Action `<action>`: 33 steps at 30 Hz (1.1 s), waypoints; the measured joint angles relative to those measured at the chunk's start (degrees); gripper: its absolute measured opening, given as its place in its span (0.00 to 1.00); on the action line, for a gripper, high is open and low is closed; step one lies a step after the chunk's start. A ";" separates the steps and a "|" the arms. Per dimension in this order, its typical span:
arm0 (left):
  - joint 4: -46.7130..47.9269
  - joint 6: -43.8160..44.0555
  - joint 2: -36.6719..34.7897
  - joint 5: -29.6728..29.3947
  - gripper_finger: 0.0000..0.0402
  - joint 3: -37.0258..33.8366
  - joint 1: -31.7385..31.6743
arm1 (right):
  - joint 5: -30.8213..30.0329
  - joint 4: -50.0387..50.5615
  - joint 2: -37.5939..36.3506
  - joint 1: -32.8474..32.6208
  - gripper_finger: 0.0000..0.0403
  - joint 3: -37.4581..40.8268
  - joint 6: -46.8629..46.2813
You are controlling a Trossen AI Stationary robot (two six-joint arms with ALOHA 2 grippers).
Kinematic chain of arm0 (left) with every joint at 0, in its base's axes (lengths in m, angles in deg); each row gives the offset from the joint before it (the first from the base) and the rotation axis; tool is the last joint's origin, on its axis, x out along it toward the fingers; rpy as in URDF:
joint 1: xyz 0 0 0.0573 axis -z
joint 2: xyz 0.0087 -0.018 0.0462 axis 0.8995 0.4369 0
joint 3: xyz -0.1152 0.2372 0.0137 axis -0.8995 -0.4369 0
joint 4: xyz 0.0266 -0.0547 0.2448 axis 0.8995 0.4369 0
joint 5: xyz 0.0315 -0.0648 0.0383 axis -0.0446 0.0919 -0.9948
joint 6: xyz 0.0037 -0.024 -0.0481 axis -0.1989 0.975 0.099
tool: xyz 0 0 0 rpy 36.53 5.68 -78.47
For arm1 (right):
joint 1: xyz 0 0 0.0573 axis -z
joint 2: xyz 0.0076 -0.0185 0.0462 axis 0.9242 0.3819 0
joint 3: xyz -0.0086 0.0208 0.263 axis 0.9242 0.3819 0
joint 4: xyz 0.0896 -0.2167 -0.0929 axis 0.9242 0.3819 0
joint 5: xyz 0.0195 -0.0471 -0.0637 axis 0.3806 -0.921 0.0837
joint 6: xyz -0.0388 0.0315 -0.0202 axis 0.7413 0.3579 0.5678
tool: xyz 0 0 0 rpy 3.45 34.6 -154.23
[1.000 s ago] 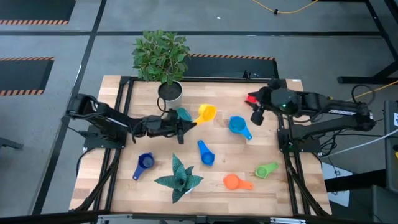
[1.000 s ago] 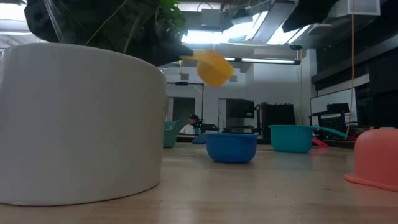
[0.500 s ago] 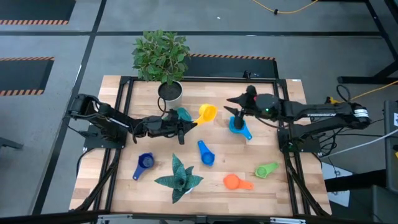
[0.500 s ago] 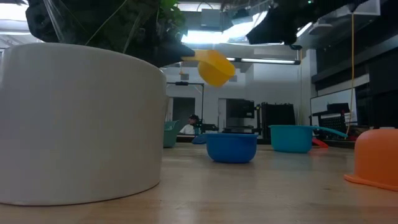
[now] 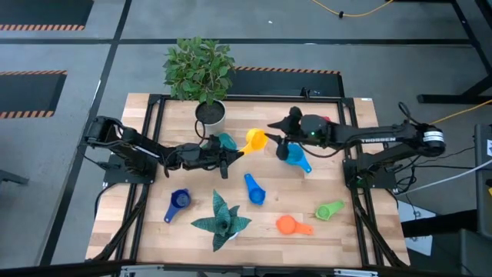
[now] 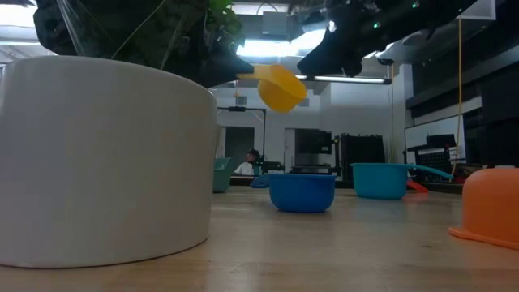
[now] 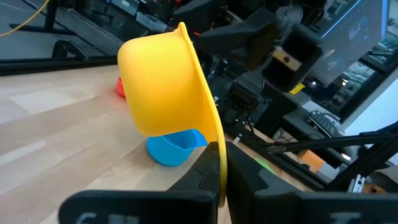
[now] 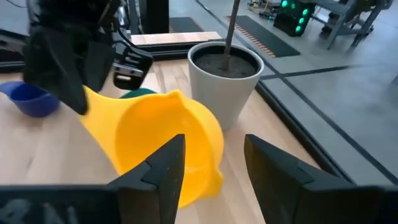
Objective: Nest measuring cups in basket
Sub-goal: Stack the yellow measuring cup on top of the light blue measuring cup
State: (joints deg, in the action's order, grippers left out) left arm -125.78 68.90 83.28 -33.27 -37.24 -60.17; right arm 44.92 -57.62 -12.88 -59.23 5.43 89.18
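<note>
Left gripper (image 5: 229, 152) clamped on the handle of the yellow cup (image 5: 254, 140), holding it in the air above the far middle of the table (image 5: 350, 231), just right of the basket (image 5: 226, 141) by the white pot (image 5: 211, 115). Right gripper (image 5: 274, 137) spread open just right of the yellow cup, fingers (image 8: 163, 168) flanking its bowl, perhaps not touching. Light blue cup (image 5: 295, 156) under the right arm. Blue cup (image 5: 254, 189) mid-table, dark blue cup (image 5: 178, 201) near left, orange cup (image 5: 290, 225) and green cup (image 5: 330, 209) near right.
</note>
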 joint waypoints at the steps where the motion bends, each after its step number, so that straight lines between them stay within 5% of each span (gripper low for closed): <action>1: 0.00 -0.02 0.00 0.06 0.01 0.00 0.00 | 0.00 -0.81 0.43 0.12 0.42 0.00 0.49; 22: -0.04 0.00 0.00 0.20 0.02 0.00 0.00 | 1.06 -2.69 6.26 1.33 0.41 -0.04 0.64; 33: -0.06 -0.02 0.00 0.23 0.03 0.02 0.00 | 1.04 -4.80 6.31 1.33 0.11 -0.04 0.57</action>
State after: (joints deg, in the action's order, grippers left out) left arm -125.84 68.88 83.28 -33.03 -37.22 -60.17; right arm 45.96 -62.42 -6.57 -57.90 5.39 89.76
